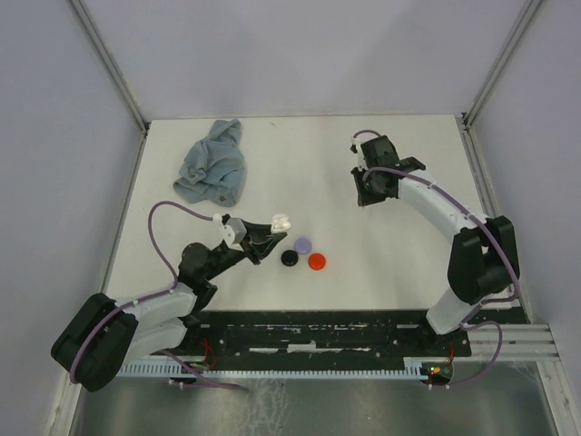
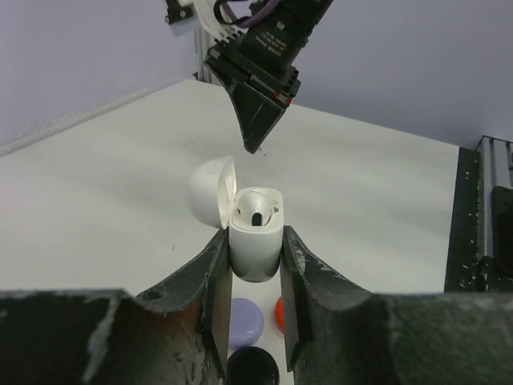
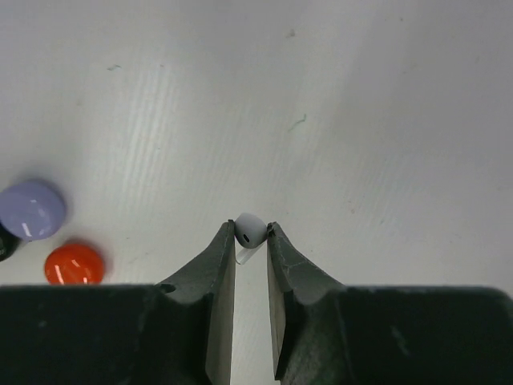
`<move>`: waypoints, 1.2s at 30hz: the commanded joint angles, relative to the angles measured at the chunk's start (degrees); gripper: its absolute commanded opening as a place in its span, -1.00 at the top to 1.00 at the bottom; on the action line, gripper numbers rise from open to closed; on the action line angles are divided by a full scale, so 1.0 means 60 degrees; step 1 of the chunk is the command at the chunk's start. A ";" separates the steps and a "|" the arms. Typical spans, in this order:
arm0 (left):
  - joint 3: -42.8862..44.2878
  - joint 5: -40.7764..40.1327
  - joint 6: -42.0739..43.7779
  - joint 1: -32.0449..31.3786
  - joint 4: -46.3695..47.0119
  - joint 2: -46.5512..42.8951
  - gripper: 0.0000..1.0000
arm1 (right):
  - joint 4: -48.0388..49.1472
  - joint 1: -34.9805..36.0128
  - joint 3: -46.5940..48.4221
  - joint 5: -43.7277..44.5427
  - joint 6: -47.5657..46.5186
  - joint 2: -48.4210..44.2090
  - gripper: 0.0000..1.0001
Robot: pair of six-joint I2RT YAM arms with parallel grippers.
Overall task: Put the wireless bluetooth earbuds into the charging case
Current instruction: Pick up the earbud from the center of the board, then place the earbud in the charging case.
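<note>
The left wrist view shows the left gripper (image 2: pixel 255 239) clamping the open charging case (image 2: pixel 255 255) at frame centre, one earbud (image 2: pixel 256 210) seated inside. Only the right wrist view reveals a second earbud (image 3: pixel 251 227) pinched in the right gripper (image 3: pixel 250 233), low centre

Earbud (image 3: pixel 250 230) stem mostly hidden between right fingers (image 3: pixel 216 277); black disc (image 2: pixel 252 370) cut by bottom edge.

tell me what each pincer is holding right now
Left pincer: closed on the charging case.
Right pincer: closed on a white earbud.
</note>
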 commanded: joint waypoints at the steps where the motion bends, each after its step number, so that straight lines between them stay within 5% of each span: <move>1: 0.0222 0.0182 -0.0517 0.0016 0.1120 0.0046 0.95 | 0.0630 0.0706 -0.0100 0.0068 0.0206 -0.1357 0.53; 19: 0.0672 0.0405 -0.1553 0.0015 0.2079 0.0231 0.95 | 0.3373 0.3960 -0.0908 -0.0088 0.0532 -0.4672 0.55; 36: 0.0987 0.0315 -0.2340 0.0017 0.2166 0.0350 0.95 | 0.6811 0.5836 -0.2485 -0.0282 -0.0512 -0.5241 0.56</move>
